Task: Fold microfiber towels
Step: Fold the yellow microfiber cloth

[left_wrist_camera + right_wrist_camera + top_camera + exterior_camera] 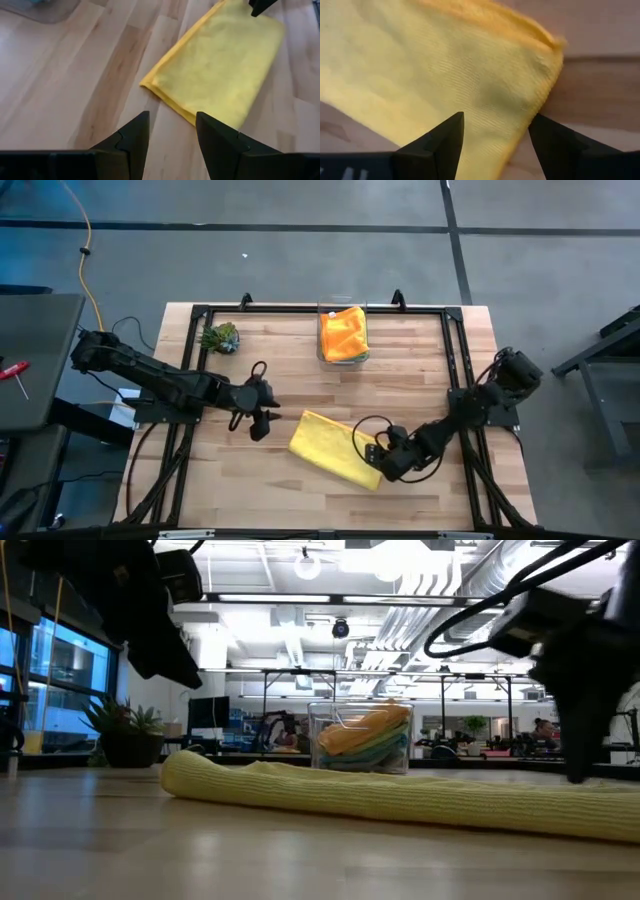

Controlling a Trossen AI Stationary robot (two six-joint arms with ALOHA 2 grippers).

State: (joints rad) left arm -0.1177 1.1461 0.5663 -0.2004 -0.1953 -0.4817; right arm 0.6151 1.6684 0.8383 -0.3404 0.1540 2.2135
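A yellow microfiber towel [330,445] lies folded on the wooden table, near the middle, with a layered edge [165,97] toward my left gripper. My left gripper [262,423] hangs open over bare wood just left of the towel [220,65]. My right gripper [383,465] stands open, pointing steeply down at the towel's right end [540,55]. An orange towel [343,330] tops a stack in a clear box at the far middle. My right gripper [496,117] has one fingertip [452,125] over the yellow cloth and the other [540,127] over the wood beside its edge. Whether either fingertip touches the cloth, I cannot tell.
The clear box [343,360] holds further towels under the orange one [365,745]. A small potted green plant [220,337] stands at the far left. A black frame rail [290,310] runs along the table's far edge. Bare wood lies at the near left [230,490].
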